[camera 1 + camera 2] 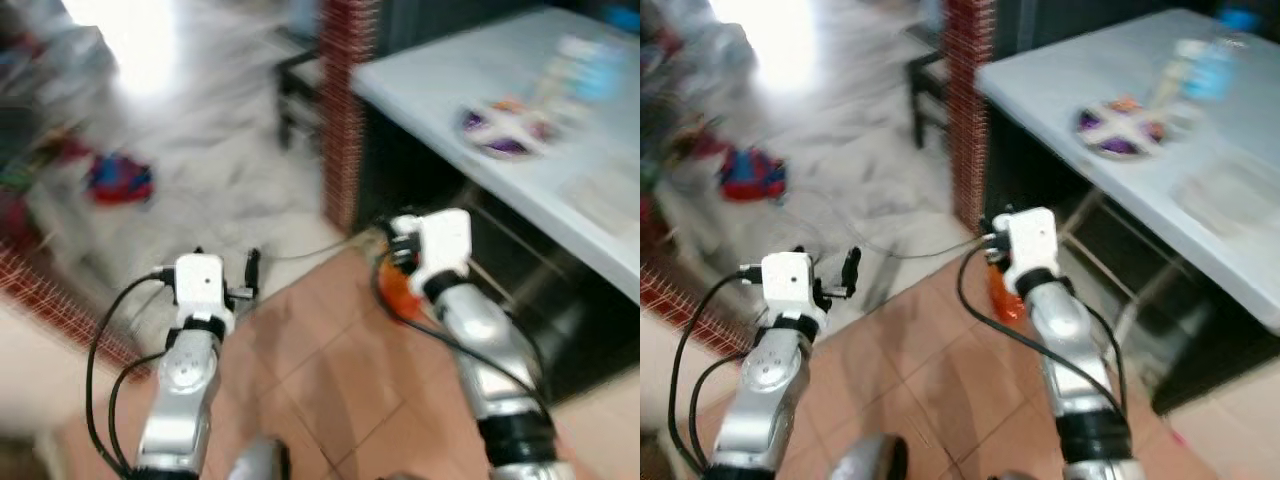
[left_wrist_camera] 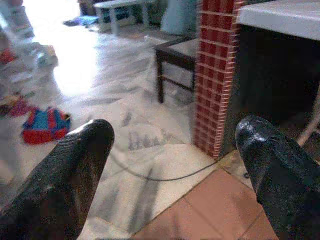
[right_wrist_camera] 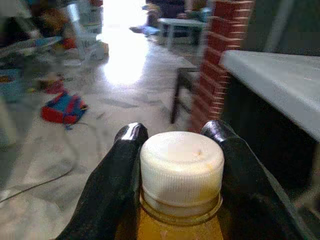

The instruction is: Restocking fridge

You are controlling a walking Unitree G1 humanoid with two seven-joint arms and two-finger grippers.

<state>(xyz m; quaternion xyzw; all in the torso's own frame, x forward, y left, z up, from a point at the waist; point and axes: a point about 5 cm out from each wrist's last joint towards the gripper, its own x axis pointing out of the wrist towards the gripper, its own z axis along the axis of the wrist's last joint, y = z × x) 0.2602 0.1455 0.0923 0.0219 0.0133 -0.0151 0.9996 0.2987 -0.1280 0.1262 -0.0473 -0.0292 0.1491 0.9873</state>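
My right gripper (image 3: 175,135) is shut on an orange juice bottle (image 3: 181,200) with a white screw cap (image 3: 181,165); its black fingers (image 3: 117,170) press against both sides of the neck. In the head views the bottle (image 1: 397,285) hangs orange below the right wrist, over the tiled floor beside the white table (image 1: 470,90). My left gripper (image 2: 175,150) is open with nothing between its fingers (image 2: 70,175), and it is held out over the floor (image 1: 235,275) to the left. Both head views are blurred.
A red brick pillar (image 1: 345,110) stands at the table's near corner, with a dark stool (image 2: 175,55) beyond it. A plate of food (image 1: 505,128) and a bottle (image 1: 1215,70) are on the table. A cable (image 2: 165,176) and a red-blue bag (image 1: 120,178) lie on the pale floor.
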